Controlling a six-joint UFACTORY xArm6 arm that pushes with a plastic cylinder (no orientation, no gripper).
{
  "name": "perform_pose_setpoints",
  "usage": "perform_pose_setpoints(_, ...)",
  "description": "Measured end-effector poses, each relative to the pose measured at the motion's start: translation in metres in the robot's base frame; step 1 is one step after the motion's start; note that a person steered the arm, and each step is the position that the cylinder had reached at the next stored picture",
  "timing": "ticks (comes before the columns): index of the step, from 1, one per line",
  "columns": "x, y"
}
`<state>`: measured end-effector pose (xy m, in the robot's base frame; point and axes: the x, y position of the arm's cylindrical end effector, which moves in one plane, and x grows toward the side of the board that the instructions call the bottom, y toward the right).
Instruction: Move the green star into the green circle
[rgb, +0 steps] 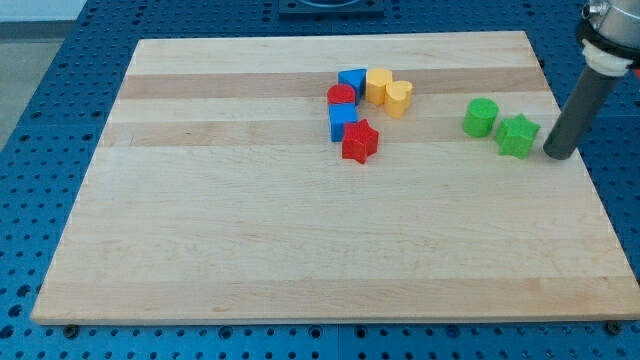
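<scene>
The green star (518, 135) lies on the wooden board at the view's right. The green circle (481, 117) stands just to its upper left, a small gap between them. My tip (558, 153) rests on the board just right of the green star, close to it but apart. The rod rises up and to the right from there.
A cluster sits at the board's top middle: a blue triangle-like block (352, 80), a red circle (341, 97), a blue cube (343, 122), a red star (359, 142), a yellow hexagon (378, 84) and a yellow heart (398, 98). The board's right edge (585, 160) is near my tip.
</scene>
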<state>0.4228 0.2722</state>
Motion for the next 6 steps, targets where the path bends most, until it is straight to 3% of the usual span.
perform_pose_setpoints(6, 0.001, -0.063)
